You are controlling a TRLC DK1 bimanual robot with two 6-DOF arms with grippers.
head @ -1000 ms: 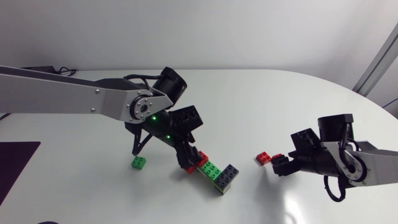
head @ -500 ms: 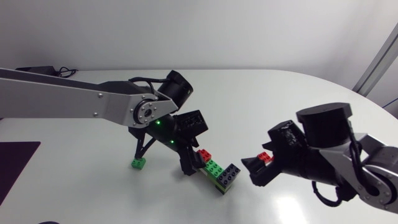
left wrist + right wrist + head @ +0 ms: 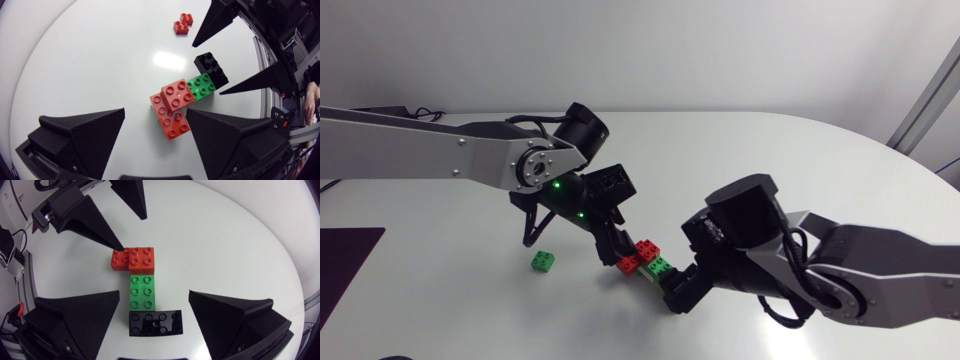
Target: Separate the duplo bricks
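A joined row of duplo bricks lies mid-table: red bricks point(image 3: 638, 254), a green one point(image 3: 658, 266), and a black one point(image 3: 155, 322) at the end. My left gripper point(image 3: 618, 250) stands open over the red end point(image 3: 170, 107); a gap shows beside at least one finger. My right gripper point(image 3: 678, 288) is open astride the black brick, clear of both its sides. In the left wrist view the right arm's fingers point(image 3: 215, 20) flank the black brick point(image 3: 211, 67). A loose green brick point(image 3: 543, 261) lies left of the row. A small red brick point(image 3: 183, 23) lies right of the row.
My right arm's body point(image 3: 750, 240) leans over the table right of the row and hides the small red brick from the head view. A dark purple mat point(image 3: 345, 265) lies at the left edge of the white table point(image 3: 740, 150).
My right arm swung left from beside the small red brick to the black end of the row, its jaws widening. My left gripper shifted slightly over the red end.
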